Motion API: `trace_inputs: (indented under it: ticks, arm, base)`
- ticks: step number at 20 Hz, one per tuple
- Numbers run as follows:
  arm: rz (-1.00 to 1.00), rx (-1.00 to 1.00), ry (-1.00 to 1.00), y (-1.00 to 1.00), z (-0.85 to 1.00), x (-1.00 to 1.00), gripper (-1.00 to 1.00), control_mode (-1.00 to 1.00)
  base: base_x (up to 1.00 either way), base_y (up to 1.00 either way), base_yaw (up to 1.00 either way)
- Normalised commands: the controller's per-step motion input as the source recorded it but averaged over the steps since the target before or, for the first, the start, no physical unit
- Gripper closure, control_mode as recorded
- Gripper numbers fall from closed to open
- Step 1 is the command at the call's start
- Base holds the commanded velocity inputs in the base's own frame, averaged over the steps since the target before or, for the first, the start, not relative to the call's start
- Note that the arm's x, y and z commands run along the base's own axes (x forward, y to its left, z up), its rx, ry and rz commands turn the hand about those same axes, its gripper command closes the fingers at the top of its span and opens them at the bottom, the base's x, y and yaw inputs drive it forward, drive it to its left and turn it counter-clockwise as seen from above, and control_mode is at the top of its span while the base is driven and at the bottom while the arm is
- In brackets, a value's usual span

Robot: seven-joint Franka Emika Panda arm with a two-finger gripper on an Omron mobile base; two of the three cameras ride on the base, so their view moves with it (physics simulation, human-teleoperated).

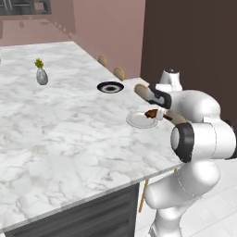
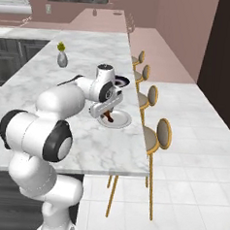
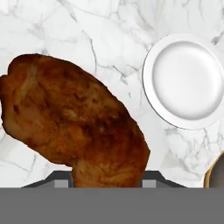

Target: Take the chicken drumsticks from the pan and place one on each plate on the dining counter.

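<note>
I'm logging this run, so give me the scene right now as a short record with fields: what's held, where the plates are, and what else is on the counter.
held item: reddish-brown drumstick, between the gripper fingers
gripper position: to one side of the white plate, near the dining counter edge
white plate: nothing on it in the hand view
dark plate: farther along the same edge, looks bare
other item: small grey vase with a yellow sprig
stools: yellow-rimmed stools along the counter's side

The pale plate [image 3: 186, 81] lies bare on the dining counter [image 1: 69, 134], open from above. The dark plate [image 1: 110, 87] sits well apart, also uncovered. A small vase [image 1: 41, 75] stands far off; stools [image 2: 157, 134] line the counter's edge.
</note>
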Motion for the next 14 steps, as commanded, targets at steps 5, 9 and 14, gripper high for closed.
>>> trace_inputs:
  ticks: [5, 9, 14]
  arm:
    - [0.03, 0.0, 0.07, 0.28, -0.11, 0.54, 1.0, -1.0]
    - [0.0, 0.0, 0.12, 0.22, -0.21, 0.46, 1.0, -1.0]
    - [0.0, 0.03, 0.09, -0.01, -0.25, 0.35, 1.0, -1.0]
  base:
    - [0.0, 0.0, 0.0]
    - [0.0, 0.0, 0.0]
    - [0.0, 0.0, 0.0]
